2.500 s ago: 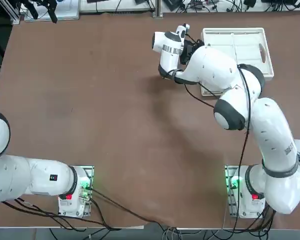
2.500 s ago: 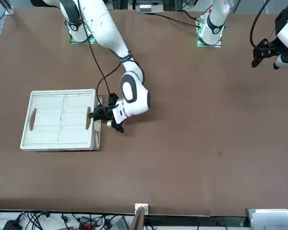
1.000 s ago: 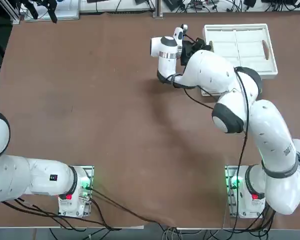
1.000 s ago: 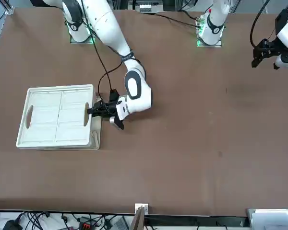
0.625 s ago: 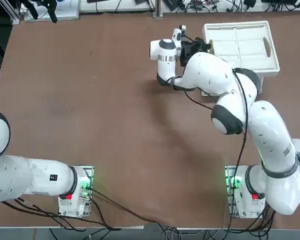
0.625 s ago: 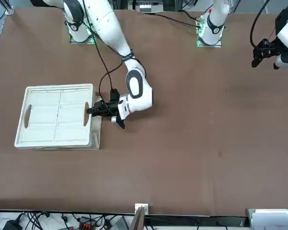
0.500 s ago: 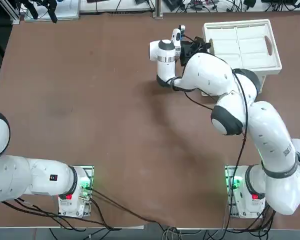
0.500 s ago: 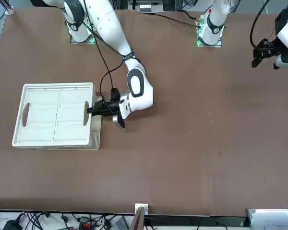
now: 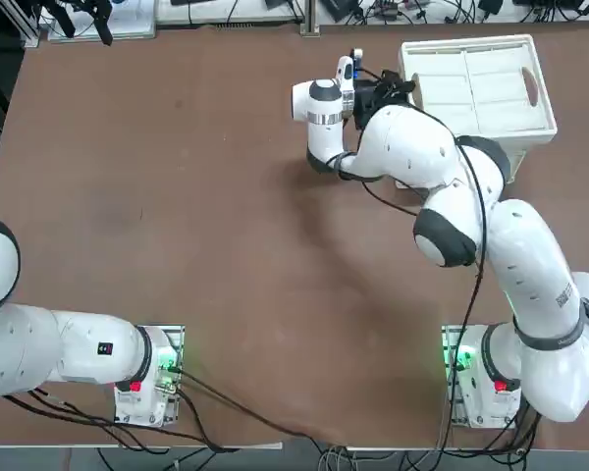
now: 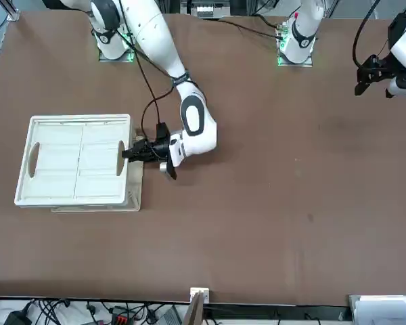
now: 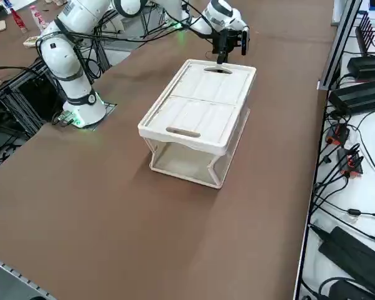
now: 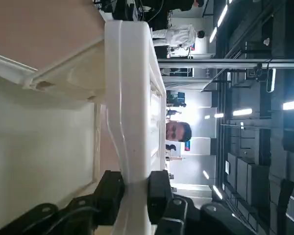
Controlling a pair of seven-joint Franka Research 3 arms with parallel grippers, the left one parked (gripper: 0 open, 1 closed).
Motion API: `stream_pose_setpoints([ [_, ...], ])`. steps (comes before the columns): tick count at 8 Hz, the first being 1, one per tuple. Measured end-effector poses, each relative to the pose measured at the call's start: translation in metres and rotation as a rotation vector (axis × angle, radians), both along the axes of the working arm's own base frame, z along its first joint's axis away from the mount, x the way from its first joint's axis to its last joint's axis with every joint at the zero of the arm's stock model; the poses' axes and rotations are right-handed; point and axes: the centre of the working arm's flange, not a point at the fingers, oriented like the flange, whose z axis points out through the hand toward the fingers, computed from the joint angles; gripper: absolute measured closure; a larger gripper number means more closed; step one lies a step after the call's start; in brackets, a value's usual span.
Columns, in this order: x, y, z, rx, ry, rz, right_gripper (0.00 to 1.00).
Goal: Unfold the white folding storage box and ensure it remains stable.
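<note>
The white folding storage box (image 9: 476,88) stands at the table's far right, and its thick rim (image 11: 200,112) is lifted well above its base (image 10: 137,193). Thin side walls (image 11: 194,164) hang under the rim. My right gripper (image 10: 126,154) is level with the rim at the short end beside an oval handle cutout (image 10: 120,158). In the wrist view the two black fingers (image 12: 159,188) clamp the white rim (image 12: 130,98) between them. From the side, the gripper (image 11: 222,60) sits at the box's far end.
The parked left arm (image 9: 39,343) lies at the near left. Cables and gear line the far edge (image 9: 373,10) and the bench beside the table (image 11: 356,94). A person (image 12: 178,131) shows far off in the room.
The rim of the box has risen further off its base, held at the same end. My right gripper went up with it and kept its grip.
</note>
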Motion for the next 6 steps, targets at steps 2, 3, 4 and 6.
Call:
stream_pose_setpoints([
  [2, -0.0028, 0.0001, -0.0018, -0.012, 0.007, -0.001, 0.69],
  [3, -0.0037, -0.0001, -0.0015, -0.017, 0.007, -0.006, 0.69],
  [4, -0.0047, -0.0001, -0.0011, -0.021, 0.007, -0.010, 0.69],
  [6, -0.0051, 0.0000, 0.0000, -0.030, 0.002, -0.009, 0.69],
])
